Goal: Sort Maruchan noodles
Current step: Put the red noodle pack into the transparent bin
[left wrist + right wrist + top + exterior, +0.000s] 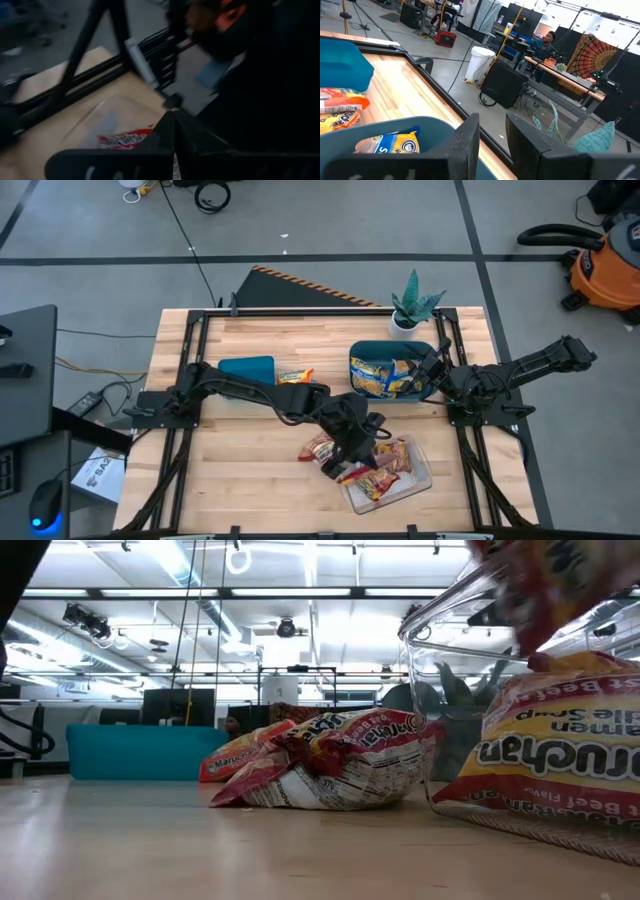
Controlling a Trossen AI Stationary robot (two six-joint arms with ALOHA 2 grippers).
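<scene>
My left gripper [357, 448] is over the far left part of the clear tray [418, 481], shut on a red-and-yellow Maruchan packet [347, 472]. That packet shows blurred above the tray in the low view [545, 585]. More red packets lie flat in the tray [560, 760] and on the table beside it [318, 448] [330, 770]. Blue-and-yellow packets [385, 375] fill the right teal bin [392, 347]. An orange packet [296, 376] lies by the left teal bin [247, 368]. My right gripper [492, 135] is open and waits over the right bin's rim [395, 125]. My left gripper holds the red-and-yellow packet from above, fingers tilted steeply sideways. The packet hangs below the fingers [352, 464], lifted clear over the tray's edge [440, 620]. The gripper's own body hides the place of contact, so which part of the packet it has cannot be told.
A potted plant [412, 305] stands at the table's far right corner behind the right bin. Bare wood lies at the table's near left [230, 470] and far middle. A person [547, 37] sits in the room beyond the table.
</scene>
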